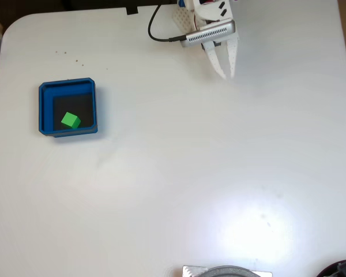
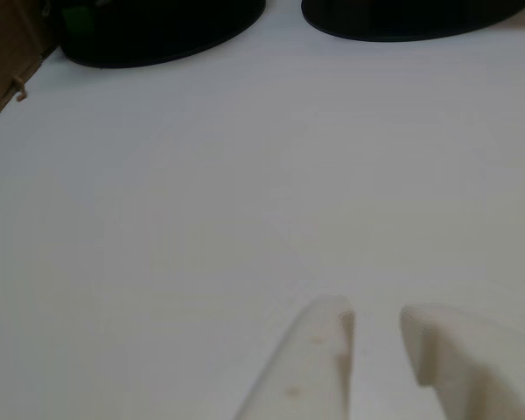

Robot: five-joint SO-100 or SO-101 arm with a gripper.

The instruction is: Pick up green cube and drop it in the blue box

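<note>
The green cube [image 1: 70,120] lies inside the blue box [image 1: 44,109], on its dark floor near the lower left corner, at the left of the table in the fixed view. My white gripper [image 1: 226,74] hangs at the top of that view, far to the right of the box, fingers pointing down the picture. Its two fingers stand slightly apart with nothing between them. In the other view the gripper [image 2: 376,317] rises from the bottom edge over bare white table, with a narrow gap between the fingertips.
The white table [image 1: 179,173] has rounded far corners. A black cable [image 1: 158,36] runs to the arm near the top edge. A grey round object [image 1: 226,271] sits at the bottom edge. Two dark rounded shapes [image 2: 157,31] lie at the top of the other view.
</note>
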